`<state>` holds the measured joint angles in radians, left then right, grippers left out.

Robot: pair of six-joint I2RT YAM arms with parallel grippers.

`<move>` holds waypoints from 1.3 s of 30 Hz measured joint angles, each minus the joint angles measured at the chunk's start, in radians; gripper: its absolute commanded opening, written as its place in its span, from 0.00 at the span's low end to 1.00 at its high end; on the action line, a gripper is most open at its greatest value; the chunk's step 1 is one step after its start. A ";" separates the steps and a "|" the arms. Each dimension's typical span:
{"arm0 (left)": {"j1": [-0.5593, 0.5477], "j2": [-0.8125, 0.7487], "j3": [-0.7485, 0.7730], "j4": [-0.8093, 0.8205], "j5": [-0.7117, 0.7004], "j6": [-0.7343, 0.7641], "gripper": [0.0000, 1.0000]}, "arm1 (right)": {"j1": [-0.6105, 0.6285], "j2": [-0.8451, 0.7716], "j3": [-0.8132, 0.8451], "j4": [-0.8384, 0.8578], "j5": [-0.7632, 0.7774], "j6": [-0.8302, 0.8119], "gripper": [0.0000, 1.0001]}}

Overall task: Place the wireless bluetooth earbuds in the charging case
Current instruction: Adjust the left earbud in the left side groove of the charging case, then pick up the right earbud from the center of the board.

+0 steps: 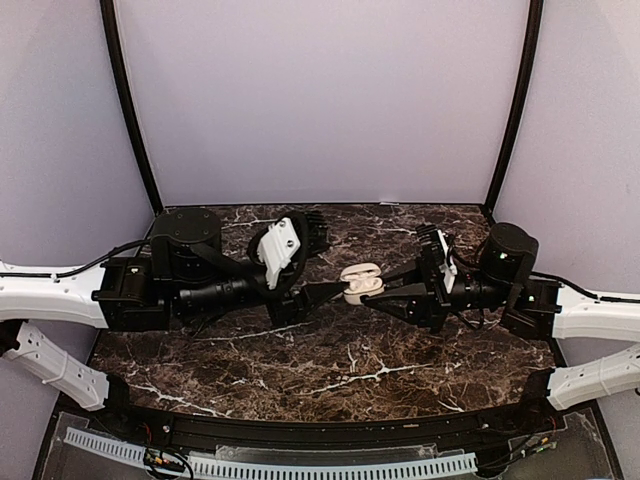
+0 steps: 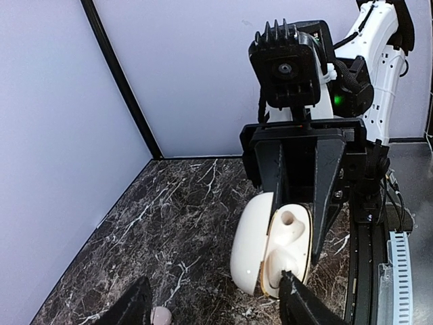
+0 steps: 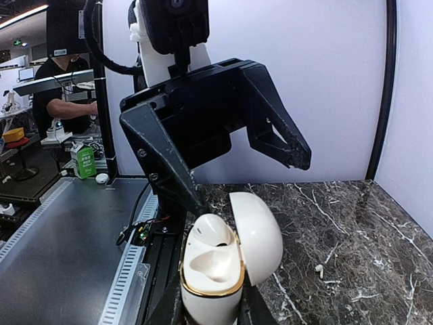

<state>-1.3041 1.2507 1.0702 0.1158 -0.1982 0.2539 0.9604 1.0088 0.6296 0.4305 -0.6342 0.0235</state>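
So the charging case (image 1: 361,281) is up off the marble table (image 1: 300,370), clamped by its bottom half between the fingers of the right gripper (image 1: 379,294). That pincer is clenched on the case and holds it more or less upright. The lid (image 3: 260,237) is flipped open, and the open face points up. There's a gold rim around the opening, and from the right wrist view the sockets look like hollow white cups, but honestly I can't tell for sure if a bud is sitting in either one. The left gripper (image 3: 252,186) is right across from the case, fingers spread wide with nothing between them, and one fingertip is just beside the lid. There's one tiny white earbud (image 3: 318,271) that I can make out, lying loose on the marble near the case on its back-wall side, apart from both grippers. The left wrist view shows a small pale blob on that same side of the case. No idea where the second one is.
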 measured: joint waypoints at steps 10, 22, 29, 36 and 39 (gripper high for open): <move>0.005 -0.007 0.008 -0.006 0.024 -0.009 0.63 | 0.000 0.000 0.000 0.003 0.006 -0.003 0.00; 0.420 -0.085 -0.061 -0.076 0.149 -0.320 0.62 | -0.096 -0.027 -0.015 0.010 0.024 0.096 0.00; 0.594 0.064 -0.051 -0.277 0.171 -0.471 0.59 | -0.145 -0.026 -0.015 -0.033 0.021 0.144 0.00; 0.654 0.185 -0.095 -0.423 0.110 -0.557 0.60 | -0.161 -0.025 -0.015 -0.073 0.020 0.151 0.00; 0.666 0.248 -0.093 -0.433 0.126 -0.550 0.58 | -0.163 -0.025 -0.015 -0.079 0.020 0.150 0.00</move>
<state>-0.6376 1.4990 0.9775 -0.3176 -0.0719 -0.2962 0.7975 0.9836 0.6147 0.3519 -0.6144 0.1738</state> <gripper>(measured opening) 0.595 0.201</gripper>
